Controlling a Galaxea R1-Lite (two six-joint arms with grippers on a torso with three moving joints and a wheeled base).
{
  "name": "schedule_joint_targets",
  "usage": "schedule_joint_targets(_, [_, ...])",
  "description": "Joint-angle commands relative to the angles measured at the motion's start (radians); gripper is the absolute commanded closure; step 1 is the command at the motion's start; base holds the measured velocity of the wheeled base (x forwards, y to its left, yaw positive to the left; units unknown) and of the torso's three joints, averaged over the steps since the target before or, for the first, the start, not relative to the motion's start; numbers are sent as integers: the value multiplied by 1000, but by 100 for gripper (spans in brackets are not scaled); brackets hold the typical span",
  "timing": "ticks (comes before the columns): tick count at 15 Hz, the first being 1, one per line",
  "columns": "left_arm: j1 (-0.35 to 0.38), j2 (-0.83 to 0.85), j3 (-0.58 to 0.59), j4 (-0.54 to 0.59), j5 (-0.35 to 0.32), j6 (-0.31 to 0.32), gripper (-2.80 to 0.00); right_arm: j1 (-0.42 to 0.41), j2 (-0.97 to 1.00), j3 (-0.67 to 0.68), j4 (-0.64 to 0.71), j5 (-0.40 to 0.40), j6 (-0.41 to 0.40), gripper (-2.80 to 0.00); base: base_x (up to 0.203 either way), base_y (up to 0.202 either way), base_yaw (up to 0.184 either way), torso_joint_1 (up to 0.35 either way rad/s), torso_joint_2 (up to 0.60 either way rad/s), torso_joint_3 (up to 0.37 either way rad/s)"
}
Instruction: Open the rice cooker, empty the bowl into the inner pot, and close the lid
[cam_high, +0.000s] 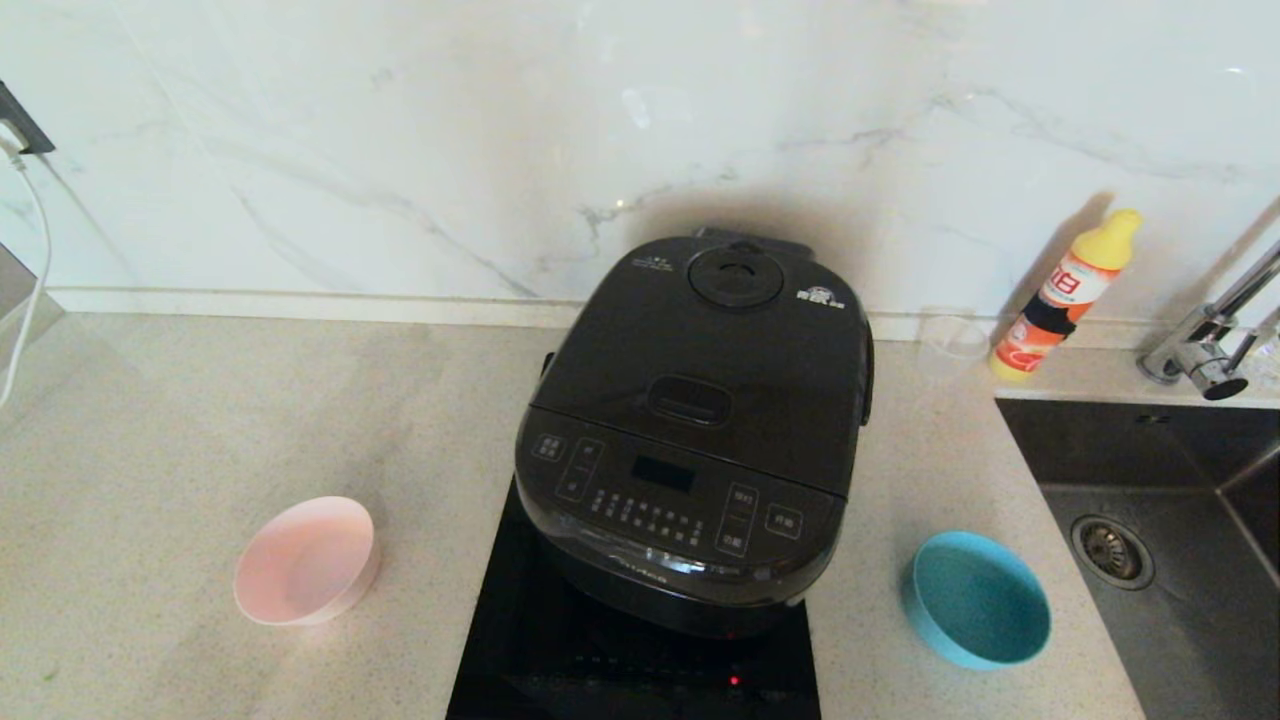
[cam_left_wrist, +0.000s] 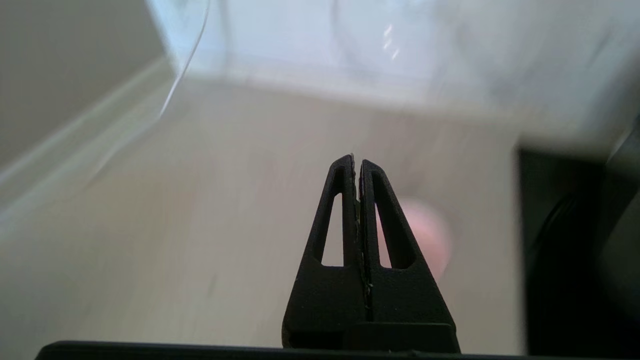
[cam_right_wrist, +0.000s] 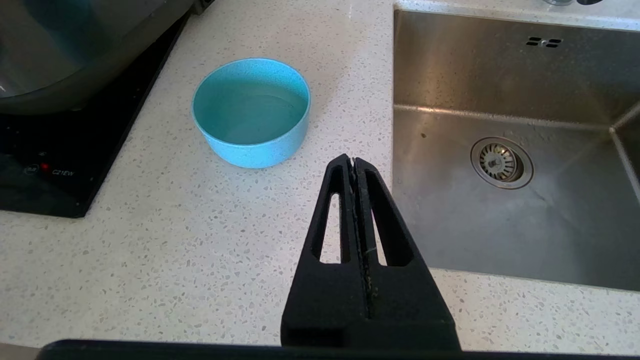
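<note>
**Lid down, both bowls waiting**

The cooker (cam_high: 695, 440) sits mid-desk towards the back wall, on a black glass hob (cam_high: 560, 650) that stops short of the front edge. Its lid (cam_high: 715, 360) is shut, so the pot inside is hidden. Neither arm shows in the head view. The left gripper (cam_left_wrist: 357, 162) hangs above the left part of the desk with its fingers pressed together and nothing between them; the right gripper (cam_right_wrist: 353, 164) hangs near the front edge beside the sink (cam_right_wrist: 500, 75), likewise closed and empty.

The first step is not yet done: opening the lid. The oblong release button (cam_high: 688, 400) lies just behind the control panel. A closed gripper suits it, I judge: come straight down on the button's middle, press firmly, then lift clear so the hinged lid can swing back towards the wall unhindered. A push off-centre may slide across the glossy shell.

The cooker is smooth black plastic, a rounded square with a round steam vent (cam_high: 736, 275) near the hinge. The pink bowl (cam_high: 305, 560) stands towards the front left corner, the blue bowl (cam_right_wrist: 251, 111) front right by the sink; both are matte, round and straight-walled, the blue one speckled and apparently holding clear water. The desk (cam_right_wrist: 150, 250) is pale speckled stone, the sink brushed steel.
</note>
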Motion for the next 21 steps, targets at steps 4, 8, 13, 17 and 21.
schedule_joint_targets(4, [62,-231,290,103,-248,-37,0,0,1,0,0,0,0,0,0,0,0,0,0,0])
schedule_joint_targets(8, [66,-230,316,124,-363,-50,0,0,3,0,1,-1,-3,0,0,0,0,0,0,0])
schedule_joint_targets(13, [66,-230,316,122,-363,-50,0,0,0,-5,7,0,-52,0,0,0,0,0,0,0])
schedule_joint_targets(17, [66,-230,316,124,-363,-50,0,0,50,-192,39,51,-53,0,0,0,0,0,0,0])
schedule_joint_targets(21, [67,-230,316,122,-363,-52,0,0,292,-495,120,228,-10,0,0,0,0,0,0,0])
